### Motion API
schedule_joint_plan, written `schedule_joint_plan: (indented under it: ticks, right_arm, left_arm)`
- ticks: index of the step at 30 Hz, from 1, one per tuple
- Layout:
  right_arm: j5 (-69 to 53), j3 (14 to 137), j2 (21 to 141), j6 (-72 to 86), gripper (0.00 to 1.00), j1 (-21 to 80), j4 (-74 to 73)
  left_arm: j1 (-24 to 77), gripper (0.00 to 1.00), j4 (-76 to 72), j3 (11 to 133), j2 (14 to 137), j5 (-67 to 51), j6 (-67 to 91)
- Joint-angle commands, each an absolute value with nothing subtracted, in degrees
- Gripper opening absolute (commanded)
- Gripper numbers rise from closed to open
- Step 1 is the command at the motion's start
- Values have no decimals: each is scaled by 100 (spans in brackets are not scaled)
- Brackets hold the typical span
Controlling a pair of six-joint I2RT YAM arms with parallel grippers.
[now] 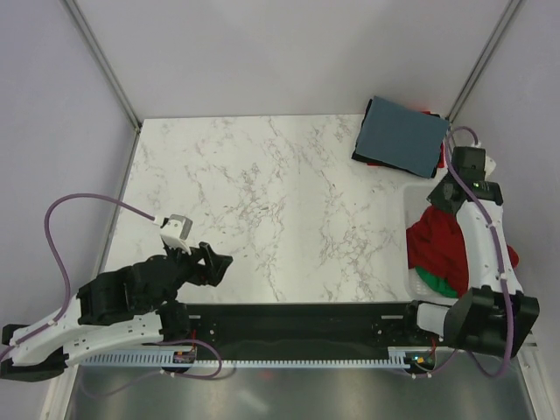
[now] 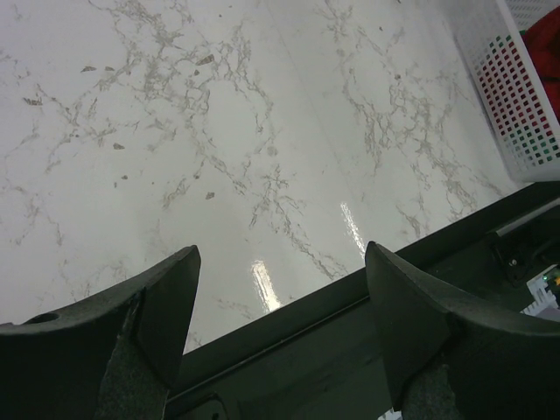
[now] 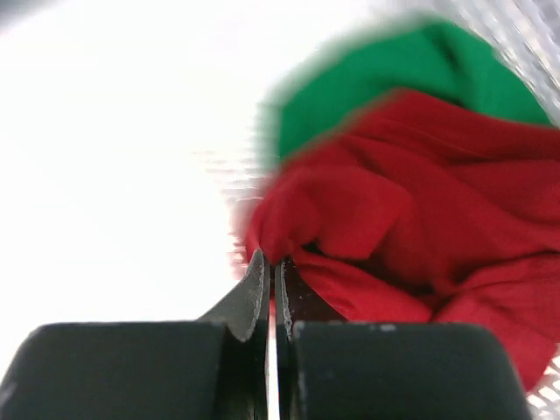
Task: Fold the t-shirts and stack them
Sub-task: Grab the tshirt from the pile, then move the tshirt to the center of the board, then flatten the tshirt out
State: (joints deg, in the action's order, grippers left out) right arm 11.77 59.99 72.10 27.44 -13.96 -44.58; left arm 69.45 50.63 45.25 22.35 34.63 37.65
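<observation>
Red tee sits bunched in the white basket at the table's right side, w/ one fold of its edge right at the tips of the right gripper. Wrist cam: the two fingers are pressed together, only a hairline slit btwn them, and the red cloth is nipped at the tips. Rest of the tee spreads to the right of the fingers and beyond them. Top cam: red cloth rises to a peak at the gripper near the basket's far end, then drapes down over the basket's middle.

Green tee lies just beyond the red one in the wrist cam, touching it, not touching the fingers. From above only a bit of green shows, at the red tee's near edge, inside the basket.

Slate-blue tee lies folded flat at the far right corner of the table, just beyond the basket, on top of a dark tee whose edge pokes out on the left.

Left gripper hovers over bare marble by the near edge, left side, fingers spread wide apart, well apart from every tee.
</observation>
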Motion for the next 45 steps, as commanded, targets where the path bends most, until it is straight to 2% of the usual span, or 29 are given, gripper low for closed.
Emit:
schedule_joint_plan:
  ticks: [1, 4, 6, 9, 13, 16, 17, 18, 19, 20, 22, 23, 25, 28, 29, 33, 39, 41, 45]
  right_arm:
    - [169, 7441, 6584, 3049, 0, -574, -4254]
    - [-437, 9241, 6802, 3321, 0, 727, -4141]
    - [-1404, 10512, 7162, 3506, 0, 1489, -3825]
    - [-2011, 11563, 7479, 3718, 0, 2142, -3183]
    - [-1934, 11304, 7445, 3648, 0, 2162, -2953]
    - [-1487, 10085, 7243, 3568, 0, 2171, -2988]
    - [-1277, 9324, 7146, 3560, 7, 2171, -2997]
    - [-848, 8942, 7085, 3560, 35, 2171, -3128]
    - [-583, 8590, 7084, 3568, 35, 2171, -3242]
    - [-423, 8256, 7032, 3542, 67, 2171, -3339]
    - [223, 7307, 6935, 3568, 85, 2171, -3550]
    - [463, 6756, 6778, 3655, 89, 2171, -3577]
    - [737, 6374, 6628, 3840, 91, 2162, -3490]
    - [388, 6100, 6609, 3928, 90, 2180, -3200]
    - [56, 5960, 6635, 3955, 89, 2223, -3077]
    - [18, 5634, 6899, 4052, 89, 2750, -2507]
    - [-193, 5765, 8154, 4104, 88, 3918, -1918]
    - [-80, 6071, 8752, 4122, 89, 4339, -1837]
    - [208, 6643, 9579, 3860, 91, 4438, -2011]
  left_arm:
    - [6935, 84, 5265, 4702, 1935, 3726, 4113]
    - [6943, 83, 5256, 4650, 1864, 3814, 4201]
    - [6935, 83, 5256, 4606, 1872, 3823, 4254]
    - [6935, 83, 5265, 4632, 1934, 3814, 4254]
    - [6935, 83, 5273, 4641, 1846, 3858, 4271]
    - [6943, 83, 5282, 4614, 1574, 3928, 4341]
    - [6935, 83, 5326, 4623, 1486, 3946, 4368]
    - [6935, 83, 5439, 4640, 1303, 3972, 4438]
    - [6935, 83, 5440, 4675, 1214, 3999, 4508]
    - [6935, 83, 5667, 4771, 1117, 4034, 4613]
    - [6935, 83, 5958, 4877, 845, 4200, 4947]
    - [6935, 83, 6281, 4974, 757, 4288, 5070]
    - [6935, 83, 6555, 5036, 511, 4560, 5483]
    - [6935, 84, 6688, 5080, 422, 4763, 5599]
    - [6935, 85, 6671, 5097, 491, 4807, 5581]
    - [6935, 85, 6723, 5080, 1088, 4939, 5467]
    - [6935, 86, 6741, 5089, 2003, 4878, 5353]
    - [6935, 86, 6759, 5080, 2021, 4878, 5353]
    - [6935, 86, 6785, 5045, 1663, 4904, 5449]
